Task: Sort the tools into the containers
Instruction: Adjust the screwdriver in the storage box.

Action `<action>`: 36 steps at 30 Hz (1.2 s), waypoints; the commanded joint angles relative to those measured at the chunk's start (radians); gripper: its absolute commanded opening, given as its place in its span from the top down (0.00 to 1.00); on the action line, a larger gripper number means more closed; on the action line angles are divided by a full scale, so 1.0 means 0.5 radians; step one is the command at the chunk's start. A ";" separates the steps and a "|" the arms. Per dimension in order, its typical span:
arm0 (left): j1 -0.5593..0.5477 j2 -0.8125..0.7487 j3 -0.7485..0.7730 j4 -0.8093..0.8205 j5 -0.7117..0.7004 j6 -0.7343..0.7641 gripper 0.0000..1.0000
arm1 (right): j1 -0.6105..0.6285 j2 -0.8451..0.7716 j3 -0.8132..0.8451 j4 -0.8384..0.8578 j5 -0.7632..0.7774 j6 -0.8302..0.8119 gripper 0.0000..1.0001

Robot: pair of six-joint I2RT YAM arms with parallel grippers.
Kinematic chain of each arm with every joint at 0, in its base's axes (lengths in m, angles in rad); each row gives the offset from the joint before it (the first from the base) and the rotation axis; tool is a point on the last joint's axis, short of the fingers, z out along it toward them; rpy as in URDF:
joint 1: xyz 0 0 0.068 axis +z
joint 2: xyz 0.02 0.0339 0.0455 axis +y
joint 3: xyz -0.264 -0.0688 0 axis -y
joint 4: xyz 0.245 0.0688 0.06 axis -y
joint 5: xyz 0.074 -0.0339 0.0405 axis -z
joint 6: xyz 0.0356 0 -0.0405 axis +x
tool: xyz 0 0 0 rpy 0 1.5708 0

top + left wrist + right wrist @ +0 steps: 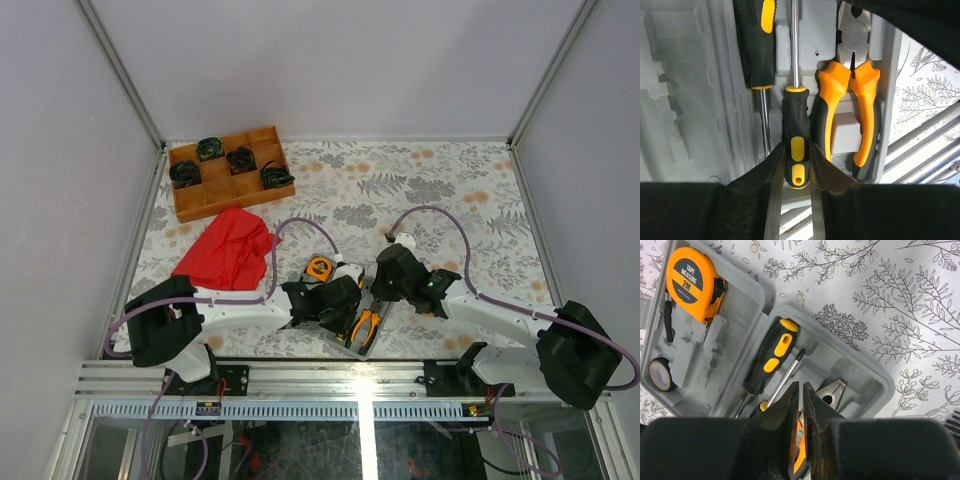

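The grey tool case (352, 338) lies open between my arms at the near edge. In the left wrist view my left gripper (796, 165) is shut on the butt of a black-and-yellow screwdriver (796, 130) lying in the case (685, 100). A second screwdriver (757, 45) lies to its left and the orange pliers (845, 100) to its right. My right gripper (801, 387) hovers over the pliers' head (832, 392), jaws nearly together with nothing between the tips. The orange tape measure (692, 282) sits in the case's other half, beside one screwdriver (771, 355).
A wooden compartment tray (185, 210) with black coiled bundles stands at the back left. A red cloth (228, 250) lies just behind the left arm. A small black tape roll (660, 374) sits in the case. The metal rail runs right under the case's near edge.
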 commanded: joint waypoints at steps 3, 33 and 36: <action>-0.019 0.126 -0.140 -0.153 0.011 -0.033 0.96 | 0.006 0.093 0.117 0.087 -0.019 0.177 0.89; -0.067 0.113 -0.157 -0.155 0.047 -0.075 0.98 | 0.007 0.281 0.194 0.116 0.094 0.210 0.86; -0.070 0.108 -0.157 -0.154 0.047 -0.085 0.98 | 0.005 0.347 0.241 0.066 0.097 0.194 0.85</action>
